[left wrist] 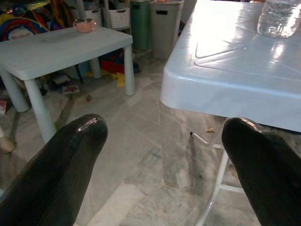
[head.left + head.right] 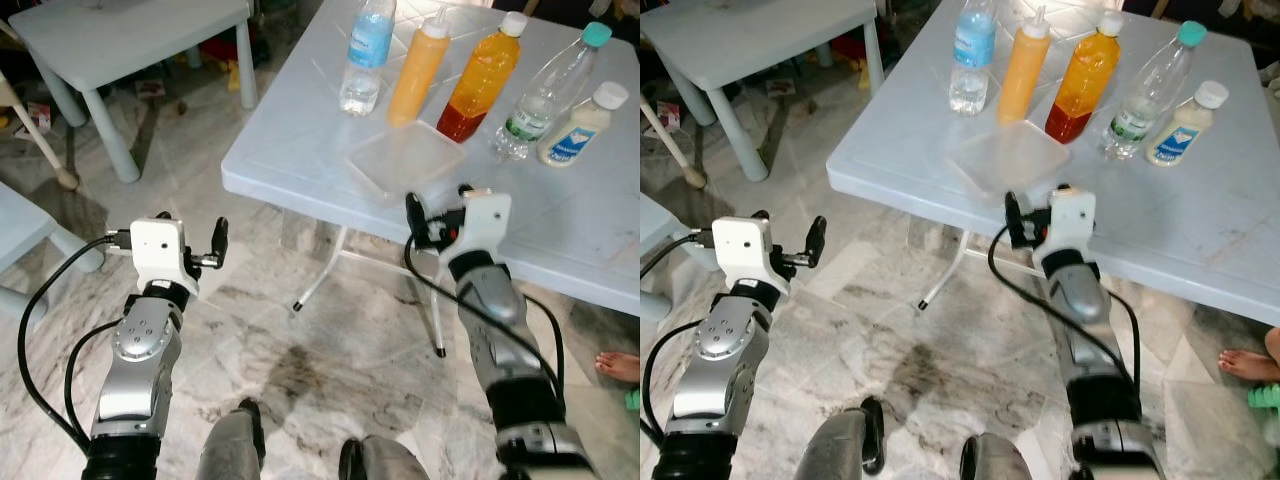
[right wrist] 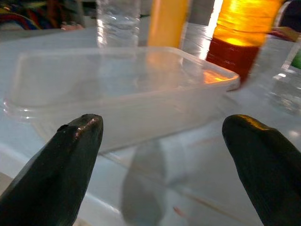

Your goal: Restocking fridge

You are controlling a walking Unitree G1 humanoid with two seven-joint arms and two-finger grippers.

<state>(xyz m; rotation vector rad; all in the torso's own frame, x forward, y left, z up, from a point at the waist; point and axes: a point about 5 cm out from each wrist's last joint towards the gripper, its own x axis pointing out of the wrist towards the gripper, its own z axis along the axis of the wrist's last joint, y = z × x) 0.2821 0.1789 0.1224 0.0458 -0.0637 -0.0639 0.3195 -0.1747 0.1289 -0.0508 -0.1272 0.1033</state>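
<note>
Right gripper (image 2: 437,212) sits at the desk (image 2: 300,150) edge, jaws apart, facing a clear plastic container (image 2: 405,160) lying flat just inside that edge. Behind the container stand a water bottle (image 2: 366,55), a yellow squeeze bottle (image 2: 417,68), an orange juice bottle (image 2: 481,80), a second clear bottle (image 2: 548,92) and a white dressing bottle (image 2: 581,124). Left gripper (image 2: 200,245) hovers beside the desk over the marble floor (image 2: 300,360), jaws apart and empty.
</note>
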